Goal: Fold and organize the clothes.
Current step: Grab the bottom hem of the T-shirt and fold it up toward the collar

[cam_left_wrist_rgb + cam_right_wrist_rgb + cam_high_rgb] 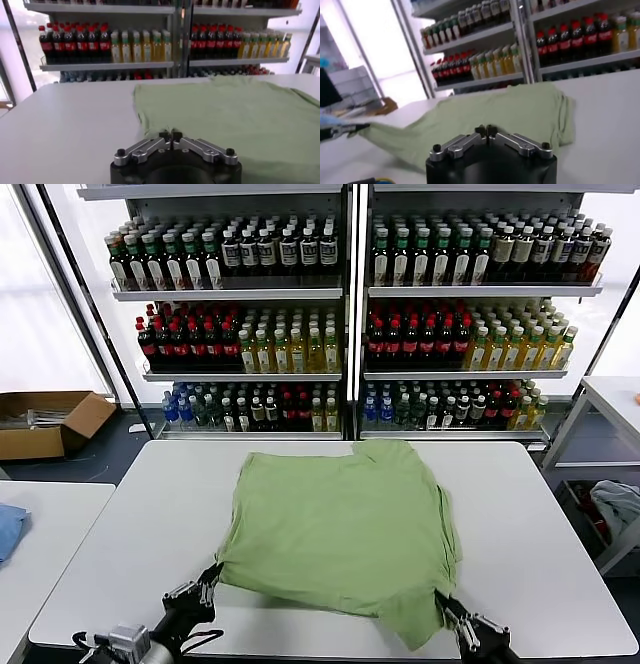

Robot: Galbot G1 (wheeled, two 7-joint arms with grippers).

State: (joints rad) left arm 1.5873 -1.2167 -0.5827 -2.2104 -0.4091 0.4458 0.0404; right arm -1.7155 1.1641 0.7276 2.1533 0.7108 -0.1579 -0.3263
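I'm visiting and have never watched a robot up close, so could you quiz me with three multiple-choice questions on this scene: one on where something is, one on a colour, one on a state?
1. Where does the shirt lie?
A. on the white table
B. on a shelf
C. in the cardboard box

2. What colour is the shirt?
A. red
B. light green
C. navy

3. How are the left gripper and right gripper?
A. both wide open
B. both shut
C. one open, one shut

Answers:
1 A, its far part is on the tabletop, with the near edge held up by both grippers.
2 B, plain green cloth shows.
3 B, each wrist view shows fingertips together at the shirt's near corners.
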